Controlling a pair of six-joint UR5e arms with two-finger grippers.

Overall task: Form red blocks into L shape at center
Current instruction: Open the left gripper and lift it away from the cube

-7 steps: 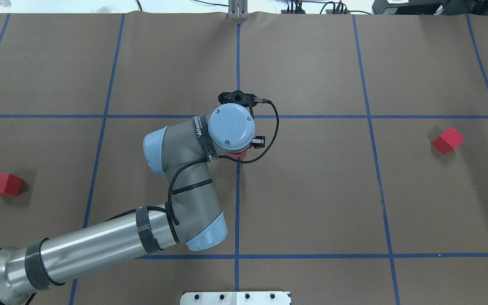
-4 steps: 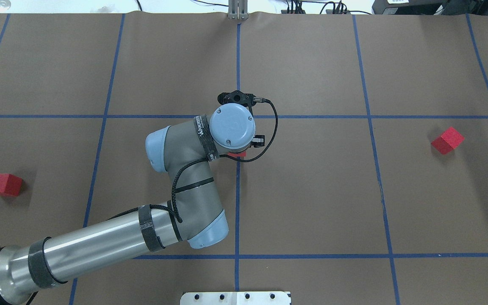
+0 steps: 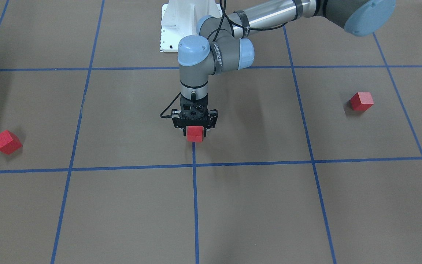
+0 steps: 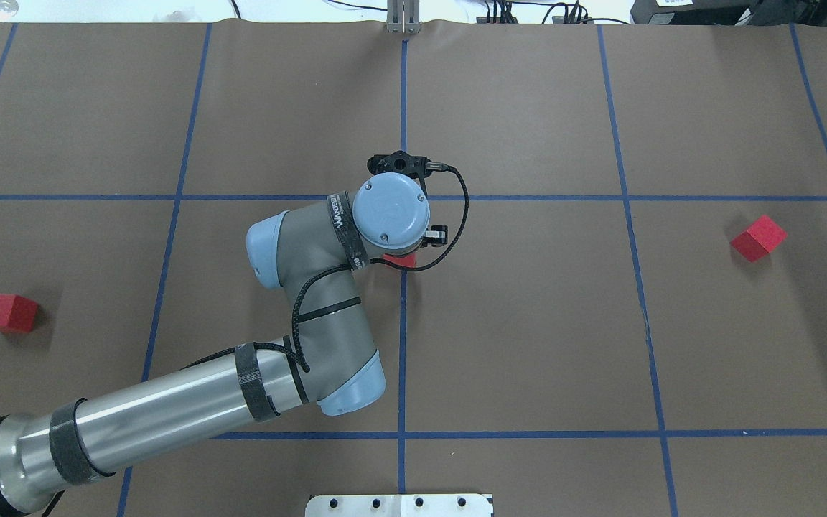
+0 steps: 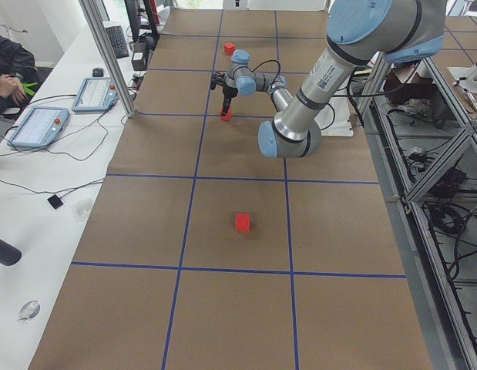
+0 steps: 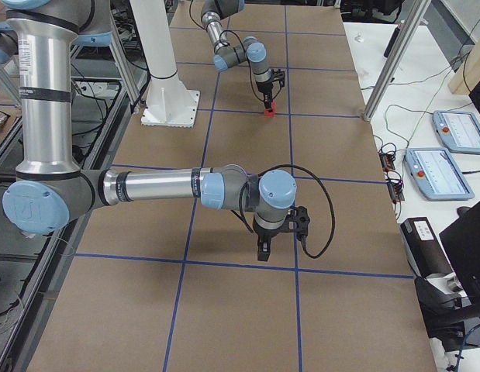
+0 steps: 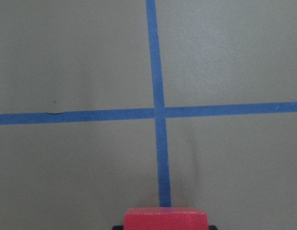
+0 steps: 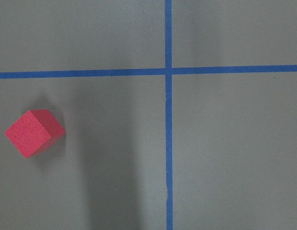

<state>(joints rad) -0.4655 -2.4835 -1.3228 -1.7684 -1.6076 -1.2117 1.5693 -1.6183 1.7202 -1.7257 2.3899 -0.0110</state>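
Note:
My left gripper (image 3: 195, 129) points straight down, opening around a red block (image 3: 195, 134). The block is low over the middle blue tape line at the center (image 4: 456, 244); I cannot tell if it touches the floor. The block shows at the bottom edge of the left wrist view (image 7: 166, 218) and peeks out under the wrist from overhead (image 4: 400, 259). A second red block (image 4: 6, 313) lies far left. A third red block (image 4: 758, 238) lies far right, also in the right wrist view (image 8: 34, 133). My right gripper (image 6: 263, 252) shows only from the right end; it is empty, but I cannot tell if it is open or closed.
The white metal base (image 4: 399, 505) sits at the near table edge. A metal post (image 4: 403, 18) stands at the far edge on the middle line. Tablets (image 5: 39, 126) and an operator (image 5: 8, 65) are beside the table. Frame posts (image 6: 391, 58) stand along that side.
My left wrist has shifted slightly away from the robot's base with the red block still in the gripper. The two other blocks have not moved.

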